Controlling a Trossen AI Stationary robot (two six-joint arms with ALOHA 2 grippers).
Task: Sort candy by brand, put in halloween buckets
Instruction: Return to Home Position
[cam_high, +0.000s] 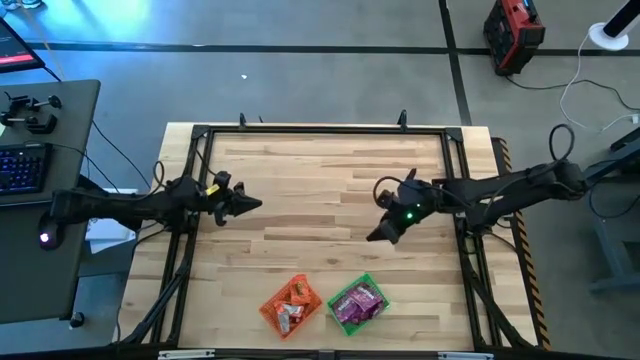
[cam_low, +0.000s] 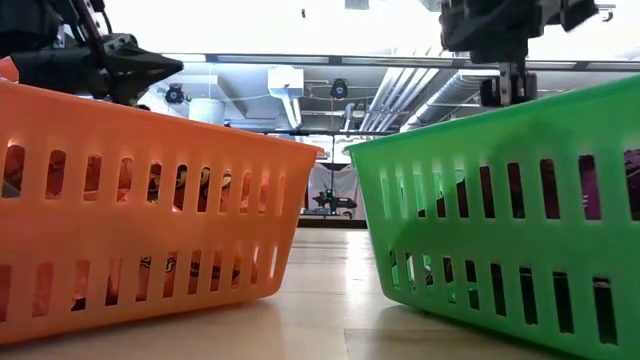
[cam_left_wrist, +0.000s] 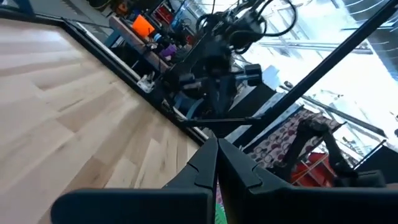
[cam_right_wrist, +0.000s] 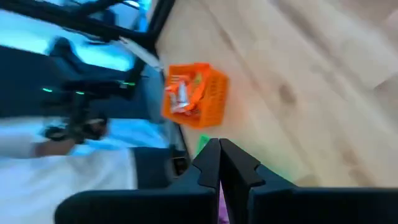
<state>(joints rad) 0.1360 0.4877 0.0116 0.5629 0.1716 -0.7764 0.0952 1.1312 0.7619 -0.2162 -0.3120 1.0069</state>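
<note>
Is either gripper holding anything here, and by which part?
Nothing is held. The left gripper and the right gripper are both shut on nothing; the candy lies in the orange bucket and the green bucket.

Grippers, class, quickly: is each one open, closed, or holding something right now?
Dark two-finger left gripper: closed, holding nothing.
Dark two-finger right gripper: closed, holding nothing.
</note>
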